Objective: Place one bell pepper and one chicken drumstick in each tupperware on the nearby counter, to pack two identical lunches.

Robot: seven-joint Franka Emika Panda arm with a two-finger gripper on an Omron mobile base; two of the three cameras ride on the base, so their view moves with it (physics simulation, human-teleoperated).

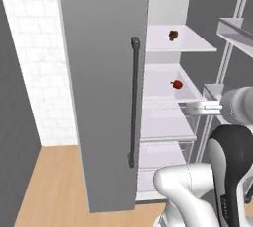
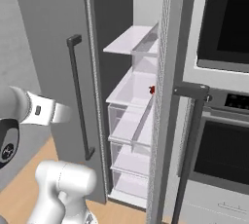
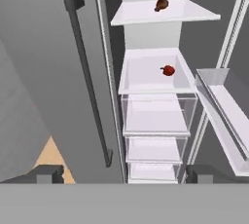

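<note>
The gripper (image 3: pixel 124 174) points into the open fridge (image 1: pixel 168 122) with its fingers (image 3: pixel 47 173) set wide apart and nothing between them. The pepper (image 3: pixel 168 70), red, lies on the second shelf (image 3: pixel 146 79) toward its right side, well beyond the fingertips and above the line between them in the hand view. The drumstick (image 3: pixel 161 4), brown, lies on the top shelf (image 3: pixel 146 13), farther up and also well apart from the gripper. In the left base view the pepper (image 1: pixel 177 84) sits just left of the wrist, and the drumstick (image 1: pixel 173 35) sits one shelf higher. In the right base view the pepper (image 2: pixel 152 89) shows as a small red speck at the edge of the right door (image 2: pixel 165 96), most of it hidden behind that door; the drumstick's shape can be made out in the hand view. The fingers are partly hidden by the grey band at the bottom of the hand view, so only their dark upper ends show. The left door (image 1: pixel 104 88), grey with a long dark handle (image 1: pixel 134 102), stands closed on the left beside the shelves. Clear drawers (image 3: pixel 155 121) stack below the pepper's shelf. A door bin (image 3: pixel 223 116) on the right door projects into the right of the hand view, near the gripper's right side. A dark oven (image 2: pixel 221 121) stands to the right of the fridge, with wooden floor (image 1: pixel 49 186) below.
</note>
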